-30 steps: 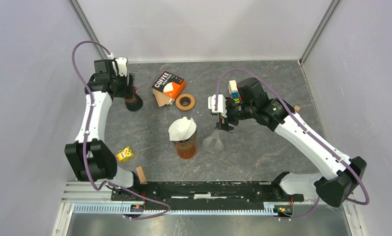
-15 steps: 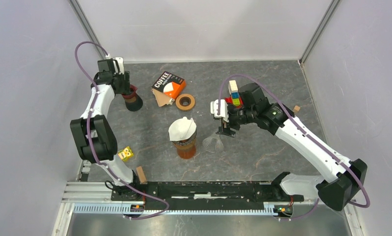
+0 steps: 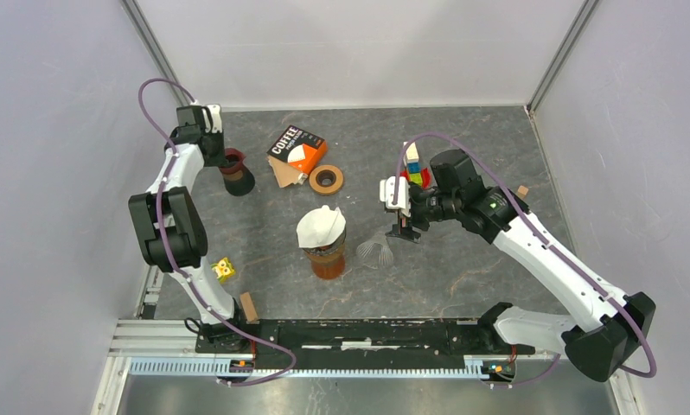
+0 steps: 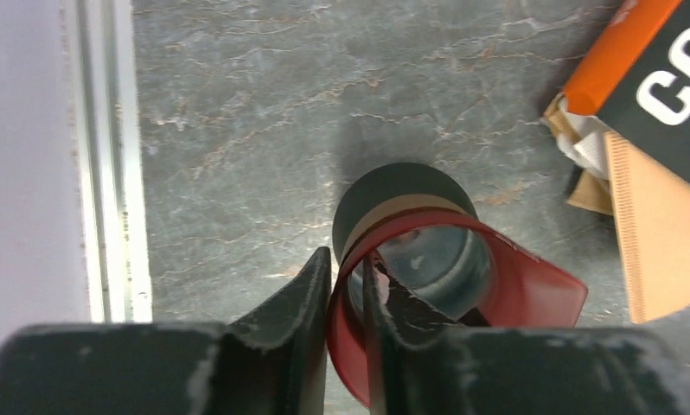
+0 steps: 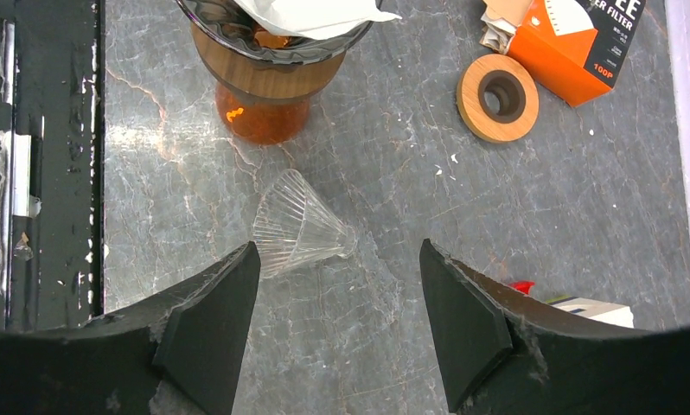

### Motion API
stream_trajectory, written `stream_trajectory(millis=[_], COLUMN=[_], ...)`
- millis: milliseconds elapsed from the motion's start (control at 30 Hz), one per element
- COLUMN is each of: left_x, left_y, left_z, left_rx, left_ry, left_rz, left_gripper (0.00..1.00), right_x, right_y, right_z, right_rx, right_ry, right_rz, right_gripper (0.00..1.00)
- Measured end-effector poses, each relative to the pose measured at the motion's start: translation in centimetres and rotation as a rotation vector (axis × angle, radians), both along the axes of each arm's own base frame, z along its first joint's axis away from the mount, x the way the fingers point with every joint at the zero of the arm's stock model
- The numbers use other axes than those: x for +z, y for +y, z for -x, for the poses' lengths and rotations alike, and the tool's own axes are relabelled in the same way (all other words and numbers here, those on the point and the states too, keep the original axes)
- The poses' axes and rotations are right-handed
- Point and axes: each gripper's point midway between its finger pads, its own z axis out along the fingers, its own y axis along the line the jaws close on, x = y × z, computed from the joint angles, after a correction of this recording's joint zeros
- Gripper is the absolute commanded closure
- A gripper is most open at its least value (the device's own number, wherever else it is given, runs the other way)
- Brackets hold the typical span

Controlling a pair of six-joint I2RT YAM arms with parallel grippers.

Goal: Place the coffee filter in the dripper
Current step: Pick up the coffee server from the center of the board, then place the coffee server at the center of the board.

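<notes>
A white coffee filter (image 3: 320,223) sits in the mouth of a wood-collared amber carafe (image 3: 328,258) at the table's centre, also in the right wrist view (image 5: 303,13). At the far left, a red translucent dripper (image 4: 463,277) stands on a black base (image 3: 238,182). My left gripper (image 4: 346,259) is shut on its rim, one finger outside the wall and one inside. A clear ribbed glass cone (image 5: 297,226) lies on its side right of the carafe. My right gripper (image 5: 338,244) hovers open just above it, apart from it.
An orange and black coffee filter box (image 3: 297,149) lies at the back with brown filters (image 3: 283,173) spilling out, a wooden ring (image 3: 326,180) beside it. Stacked coloured blocks (image 3: 413,169) stand behind the right wrist. A yellow toy (image 3: 223,271) and a wooden block (image 3: 249,306) lie front left.
My left gripper has closed from wide open onto the red dripper's rim as it came down. The right gripper has drifted slightly right and stayed open.
</notes>
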Motion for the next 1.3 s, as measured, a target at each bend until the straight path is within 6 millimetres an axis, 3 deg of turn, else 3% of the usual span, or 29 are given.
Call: stream_trajectory(millis=[167,300,433,533,667,833,967,1100,1300], left_x=[0.4,0.6,1.5,3.5,8.6,13.9,15.9,16.1,14.0], left_y=[-1.4,-2.2,-3.5,-4.8,-7.1,-13.3,-19.4,-24.6,-32.7], left_z=[-0.1,0.8,3.6,6.3,8.4,8.8,7.5,5.5,3.6], left_rx=[-0.018,-0.024,-0.048,-0.064,-0.115,-0.262,-0.404,-0.506,-0.649], left_ry=[-0.015,-0.008,-0.002,-0.03,-0.14,-0.254,-0.267,-0.25,-0.169], left_rz=[0.08,0.112,0.149,0.167,0.166,0.183,0.212,0.235,0.249], left_gripper=[0.97,0.98,0.98,0.98,0.98,0.98,0.98,0.98,0.98], right_x=[-0.2,-0.1,0.1,0.2,0.3,0.3,0.3,0.1,-0.8], right_y=[-0.2,-0.3,-0.5,-0.9,-1.6,-3.3,-4.9,-6.4,-8.4], right_z=[-0.1,0.0,0.1,-0.2,-1.1,-2.6,-3.7,-4.3,-5.0], right_rx=[-0.005,-0.007,-0.012,-0.032,-0.068,-0.146,-0.214,-0.27,-0.345], right_ry=[0.002,-0.001,-0.011,-0.022,-0.03,-0.025,-0.021,-0.015,0.006], right_rz=[0.001,-0.001,-0.007,-0.007,-0.01,-0.019,-0.026,-0.028,-0.023], right_gripper=[0.26,0.26,0.26,0.26,0.26,0.26,0.26,0.26,0.26])
